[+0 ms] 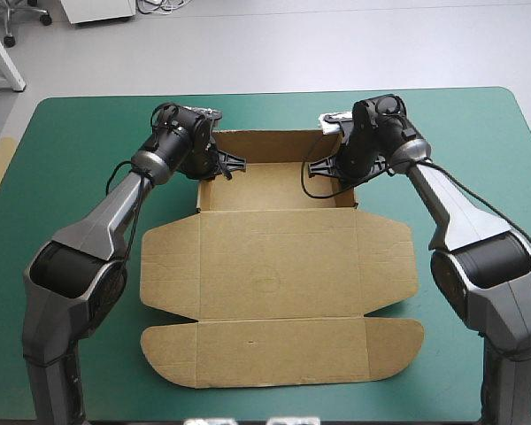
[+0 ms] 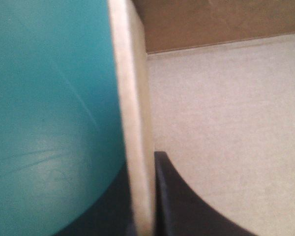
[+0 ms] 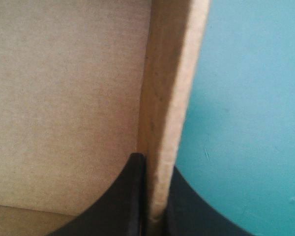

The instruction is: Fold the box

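- My L gripper pinches the left raised wall of the box — fingers nearly closed on it.
- R gripper — same on the right wall.
- Far wall prob. upright; near panels flat on the teal-green cover.

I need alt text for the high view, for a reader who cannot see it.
A brown box lies on the teal-green table, its far walls raised and the lid flat. The left pincer and right pincer each clamp one side wall.
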Action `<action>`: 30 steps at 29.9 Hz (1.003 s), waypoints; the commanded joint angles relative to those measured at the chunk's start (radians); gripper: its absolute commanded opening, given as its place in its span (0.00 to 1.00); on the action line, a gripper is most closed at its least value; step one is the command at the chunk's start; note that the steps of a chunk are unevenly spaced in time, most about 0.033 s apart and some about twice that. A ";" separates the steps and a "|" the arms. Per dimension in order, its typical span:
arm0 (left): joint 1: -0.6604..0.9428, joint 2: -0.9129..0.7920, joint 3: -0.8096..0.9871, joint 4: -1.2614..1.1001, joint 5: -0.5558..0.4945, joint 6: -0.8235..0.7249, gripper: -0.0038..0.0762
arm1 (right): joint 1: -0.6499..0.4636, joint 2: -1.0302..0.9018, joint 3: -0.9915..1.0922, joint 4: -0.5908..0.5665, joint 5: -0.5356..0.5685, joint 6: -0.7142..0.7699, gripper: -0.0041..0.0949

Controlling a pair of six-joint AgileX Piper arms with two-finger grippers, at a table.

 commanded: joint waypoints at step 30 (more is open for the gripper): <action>0.012 0.017 -0.010 -0.058 -0.005 0.059 0.04 | -0.003 -0.023 -0.031 0.026 -0.024 -0.027 0.04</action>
